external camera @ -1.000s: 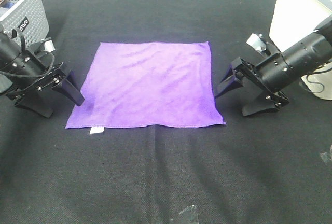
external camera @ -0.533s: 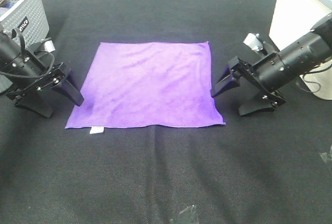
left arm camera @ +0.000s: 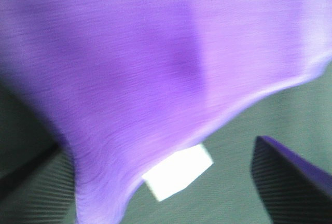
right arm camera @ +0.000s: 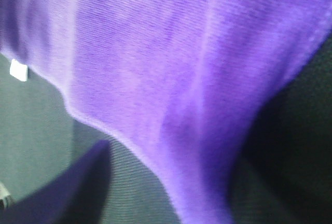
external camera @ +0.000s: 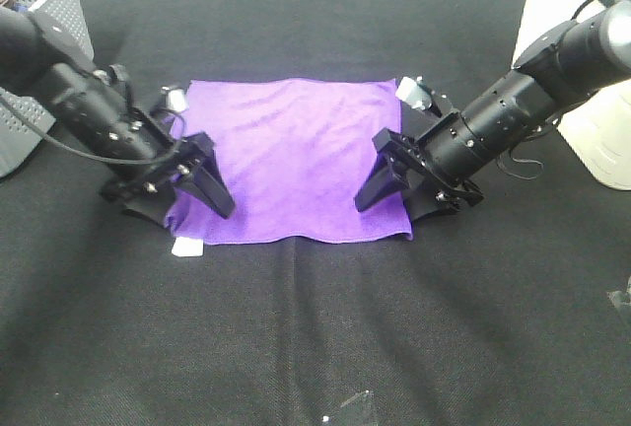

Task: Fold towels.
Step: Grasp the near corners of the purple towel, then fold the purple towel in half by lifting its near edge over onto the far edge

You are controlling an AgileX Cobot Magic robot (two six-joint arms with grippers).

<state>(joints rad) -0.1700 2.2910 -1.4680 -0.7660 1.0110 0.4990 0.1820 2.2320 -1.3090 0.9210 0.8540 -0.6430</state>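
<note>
The purple towel lies flat on the black table, its white tag at the near-left corner. My left gripper is open and straddles that near-left corner. In the left wrist view the towel fills the upper part and the tag lies between the two dark fingers. My right gripper is open over the near-right corner. In the right wrist view the towel's corner hangs between the jaws, with one finger beside it and the tag far off.
A grey perforated basket stands at the back left. A white box and a pale container stand at the right. Bits of tape mark the table's near edge.
Both arms have swung inward from beside the towel onto its two near corners. The near-right corner has been pushed slightly inward.
</note>
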